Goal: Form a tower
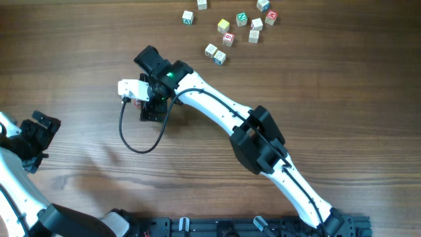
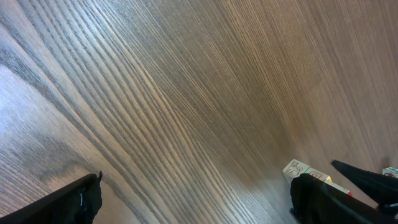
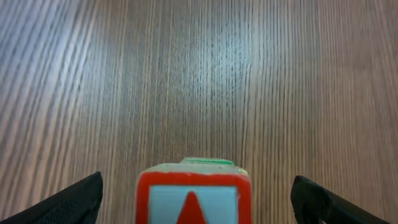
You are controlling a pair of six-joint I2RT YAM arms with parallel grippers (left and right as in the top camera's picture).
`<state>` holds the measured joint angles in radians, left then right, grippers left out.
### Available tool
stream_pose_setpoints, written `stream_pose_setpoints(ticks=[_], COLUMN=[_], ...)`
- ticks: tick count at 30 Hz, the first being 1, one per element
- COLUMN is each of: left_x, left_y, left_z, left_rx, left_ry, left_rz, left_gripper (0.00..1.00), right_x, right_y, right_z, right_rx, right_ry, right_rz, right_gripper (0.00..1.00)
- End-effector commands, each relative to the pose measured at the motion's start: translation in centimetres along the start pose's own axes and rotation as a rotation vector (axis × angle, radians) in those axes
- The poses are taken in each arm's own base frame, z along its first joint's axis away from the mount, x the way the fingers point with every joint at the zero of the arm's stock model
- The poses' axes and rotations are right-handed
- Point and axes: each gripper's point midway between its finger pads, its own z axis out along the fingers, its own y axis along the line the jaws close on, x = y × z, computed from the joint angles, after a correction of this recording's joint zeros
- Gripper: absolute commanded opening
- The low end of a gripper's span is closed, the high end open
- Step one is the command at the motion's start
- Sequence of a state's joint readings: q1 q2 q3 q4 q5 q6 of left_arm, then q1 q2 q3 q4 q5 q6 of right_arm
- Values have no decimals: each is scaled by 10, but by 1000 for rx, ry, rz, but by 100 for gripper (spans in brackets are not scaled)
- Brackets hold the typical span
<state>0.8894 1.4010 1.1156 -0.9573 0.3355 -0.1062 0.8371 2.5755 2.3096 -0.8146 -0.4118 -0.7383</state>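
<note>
Tower (image 3: 194, 193): a short stack on the counter (image 1: 79, 52), left of centre. From overhead it is hidden under the right end effector (image 1: 152, 101). In the right wrist view its top cube shows a pale face framed in red with a red mark, and a green edge shows just behind it.
Right end effector: fingers (image 3: 68, 200) spread wide, one on each side of the stack at 12 and 6 o'clock. Neither finger touches it and nothing is held. Straddling it this way lets the cube stand free, either just set down or about to be gripped.
Left end effector (image 1: 33, 138): fingers apart and empty, at about 8 o'clock from the stack and well apart from it. It is probably parked there so the working arm has room.
Loose cubes (image 1: 227, 33): scattered singly at about 1 o'clock from the stack, clear of it, so that reaching for one need not disturb the tower.
Pale cube in left wrist view (image 2: 297, 169): partly behind a finger; whether it belongs to the stack cannot be told.
Progress: judged early, since most cubes remain unstacked.
</note>
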Motion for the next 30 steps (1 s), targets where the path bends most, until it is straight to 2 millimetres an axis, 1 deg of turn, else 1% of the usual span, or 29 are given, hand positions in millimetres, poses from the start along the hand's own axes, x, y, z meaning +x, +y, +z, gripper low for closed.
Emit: stream_pose_setpoints(ticks=[1,3,7,13,18,22,30], left_x=[-3,-3,-3,-3,-3,-3,-3], left_y=[-1,-1,-1,-1,-1,-1,-1], left_z=[-1,-1,-1,-1,-1,-1,-1], left_rx=[11,11,11,11,11,11,11], left_ry=[-4,-4,-4,-4,-4,-4,-4], left_rz=[17,17,17,17,17,17,17], left_gripper=[100,100,100,100,100,100,100], right_x=[0,-1,0,0,0,0,0], right_y=[3,-1,-3,-3,-3,-3,-3], right_z=[11,11,10,10,10,10,10], right_rx=[-20,-1,8,8,8,9,9], right_ry=[-21,-23,-16,-16,-16,-17,-17], right_rz=[7,28,29,32,31,31,28], right_gripper=[93,90,86,74,67,64,56])
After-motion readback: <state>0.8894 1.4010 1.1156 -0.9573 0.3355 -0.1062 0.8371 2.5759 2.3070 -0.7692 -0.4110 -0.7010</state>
